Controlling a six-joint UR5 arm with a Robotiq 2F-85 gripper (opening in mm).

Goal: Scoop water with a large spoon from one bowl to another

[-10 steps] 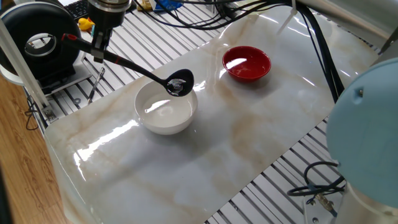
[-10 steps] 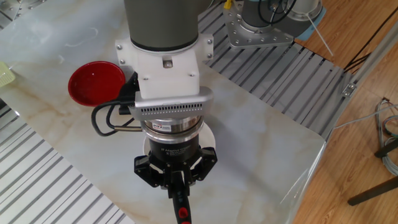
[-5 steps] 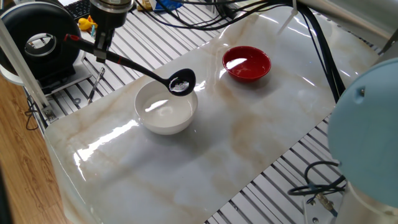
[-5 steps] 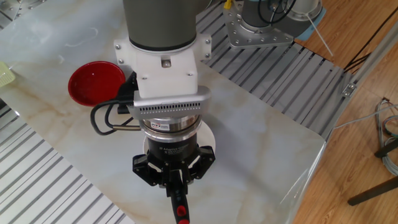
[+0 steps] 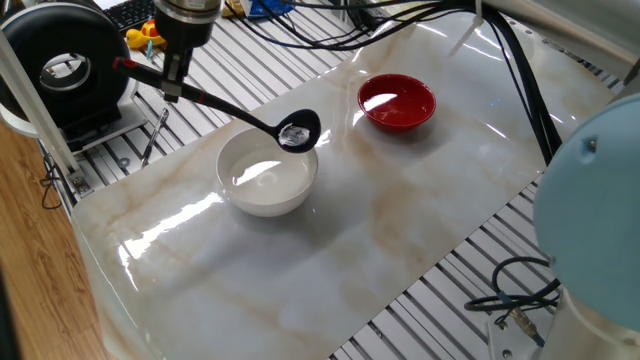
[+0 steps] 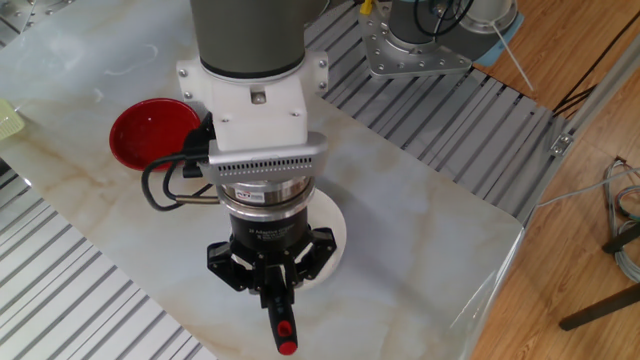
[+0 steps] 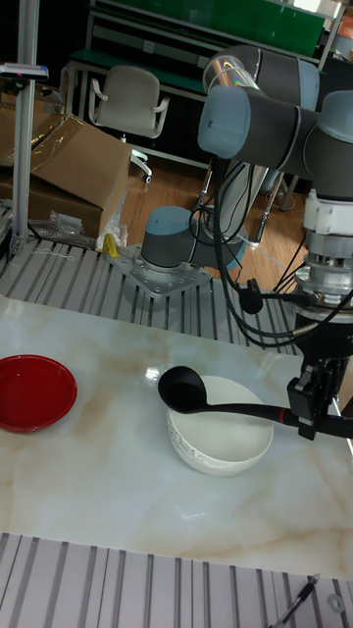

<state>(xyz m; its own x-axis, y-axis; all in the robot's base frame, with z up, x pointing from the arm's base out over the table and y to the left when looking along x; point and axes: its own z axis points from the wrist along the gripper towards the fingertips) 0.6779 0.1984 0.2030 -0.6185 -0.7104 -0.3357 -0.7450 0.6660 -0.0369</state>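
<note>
End effector (image 5: 172,84) clamped on ladle (image 5: 298,131) handle's red end; stiff, long lever, glinting water inside spills easily. Red bowl (image 5: 397,102) at two o'clock from white bowl (image 5: 267,176).

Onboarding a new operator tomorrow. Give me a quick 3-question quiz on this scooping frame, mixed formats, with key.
1. True or false: the scoop of the large spoon is lifted above the rim of the white bowl, on the side toward the red bowl.
2. Multiple choice: what does the gripper hold?
A. the white bowl's rim
B. the spoon's handle near its red end
C. the red bowl
3. Short answer: what shows that the scoop is loaded?

Key
1. True.
2. B.
3. A bright glint of water inside the black scoop.
</note>
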